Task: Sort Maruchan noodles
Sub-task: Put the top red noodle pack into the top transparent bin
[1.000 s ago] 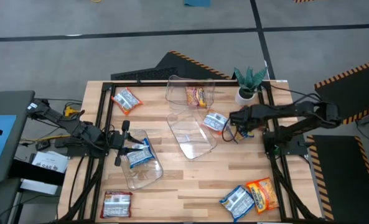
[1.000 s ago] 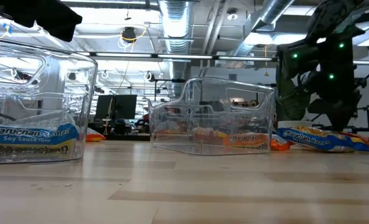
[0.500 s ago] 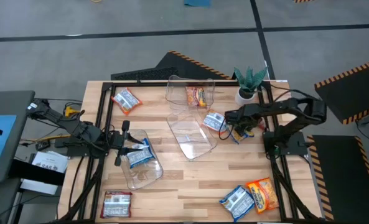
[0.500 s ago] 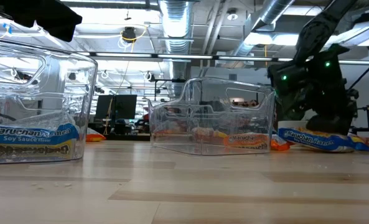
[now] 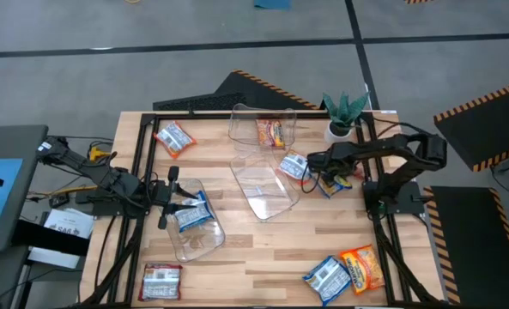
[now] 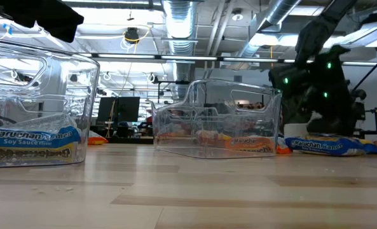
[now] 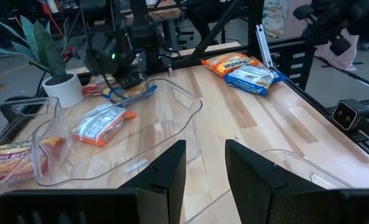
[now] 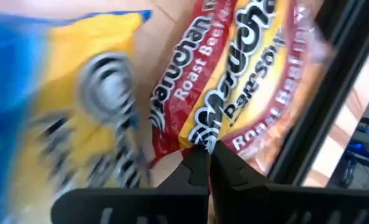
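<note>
My right gripper [image 5: 312, 161] is at the far right, low over two packets, and is shut on a red-and-white Roast Beef noodle packet [image 8: 246, 93], which also shows in the high view [image 5: 333, 182]. A blue-and-yellow packet [image 8: 78, 106] lies beside it. An orange-and-white packet [image 5: 295, 166] lies against the middle clear bin [image 5: 267, 190]. My left gripper [image 5: 172, 206] is open and empty at the left, over a clear bin [image 5: 198, 236] holding a blue packet [image 5: 192, 215]. The far bin [image 5: 263, 127] holds a red-orange packet [image 5: 271, 133]. My right gripper [image 8: 207, 163] pinches the red-and-white packet between its two fingers at an edge [image 8: 200, 142], near a corner. The fingers come down at it from above, slanting from the table's right. In the low view the packets [image 6: 315, 145] lie low on the table; whether this one is lifted, I cannot tell.
Loose packets lie at the far left [image 5: 173, 139], the near left [image 5: 161, 279] and the near right: one blue [image 5: 327, 276], one orange [image 5: 364, 266]. A potted plant [image 5: 344, 116] stands at the far right, just behind my right arm.
My right gripper has come down toward the packets beside the middle bin and gone a little toward the table's left.
</note>
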You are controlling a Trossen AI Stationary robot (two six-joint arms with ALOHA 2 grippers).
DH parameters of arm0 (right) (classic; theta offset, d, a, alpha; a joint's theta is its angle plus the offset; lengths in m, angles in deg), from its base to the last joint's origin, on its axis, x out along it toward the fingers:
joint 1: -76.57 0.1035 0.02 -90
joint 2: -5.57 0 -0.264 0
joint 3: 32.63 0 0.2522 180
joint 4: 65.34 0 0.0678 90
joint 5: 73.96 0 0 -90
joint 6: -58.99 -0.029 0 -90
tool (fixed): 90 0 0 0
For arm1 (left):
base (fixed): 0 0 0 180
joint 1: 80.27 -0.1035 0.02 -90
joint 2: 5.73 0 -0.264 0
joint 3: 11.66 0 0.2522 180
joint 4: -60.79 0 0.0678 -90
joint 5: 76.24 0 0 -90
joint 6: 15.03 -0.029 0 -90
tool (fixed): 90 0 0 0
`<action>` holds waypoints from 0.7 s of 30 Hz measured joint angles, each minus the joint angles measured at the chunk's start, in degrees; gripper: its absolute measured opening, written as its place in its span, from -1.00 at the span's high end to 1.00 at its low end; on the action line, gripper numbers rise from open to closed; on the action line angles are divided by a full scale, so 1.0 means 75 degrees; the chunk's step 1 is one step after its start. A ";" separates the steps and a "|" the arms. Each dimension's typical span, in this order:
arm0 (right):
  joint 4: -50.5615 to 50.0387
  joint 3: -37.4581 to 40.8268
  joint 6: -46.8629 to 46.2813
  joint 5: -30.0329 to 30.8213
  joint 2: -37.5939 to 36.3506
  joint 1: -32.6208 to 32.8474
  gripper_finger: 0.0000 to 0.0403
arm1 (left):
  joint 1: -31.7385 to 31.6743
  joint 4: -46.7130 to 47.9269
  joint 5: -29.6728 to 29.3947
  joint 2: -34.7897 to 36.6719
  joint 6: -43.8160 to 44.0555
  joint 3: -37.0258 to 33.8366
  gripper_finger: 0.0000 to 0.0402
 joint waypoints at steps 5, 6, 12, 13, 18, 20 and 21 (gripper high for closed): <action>-0.0958 -0.0662 -0.0391 0.0139 -0.0579 0.0536 0.94 | 0.0000 0.0000 0.0003 0.0000 0.0000 0.0000 0.49; -0.1213 -0.0821 -0.0511 0.0228 -0.0717 0.0654 0.94 | -0.0001 0.0000 0.0003 0.0000 0.0000 0.0000 0.49; -0.2757 -0.2171 -0.1377 0.0721 -0.1461 0.1535 0.95 | -0.0002 0.0000 0.0003 0.0000 0.0000 0.0000 0.49; -0.2856 -0.2444 -0.1493 0.0845 -0.1546 0.1728 0.95 | -0.0001 0.0001 0.0000 0.0000 0.0000 0.0000 0.49; -0.2392 -0.3840 -0.1501 0.1736 -0.1693 0.2729 0.95 | 0.0000 -0.0030 0.0003 0.0000 0.0000 0.0000 0.49; -0.1506 -0.4254 -0.0944 0.2125 -0.1593 0.2919 0.95 | -0.0003 -0.0077 0.0003 0.0000 0.0000 0.0000 0.49; -0.0885 -0.4390 -0.0514 0.2259 -0.1521 0.2946 0.95 | 0.0000 -0.0090 0.0003 0.0000 -0.0006 0.0000 0.49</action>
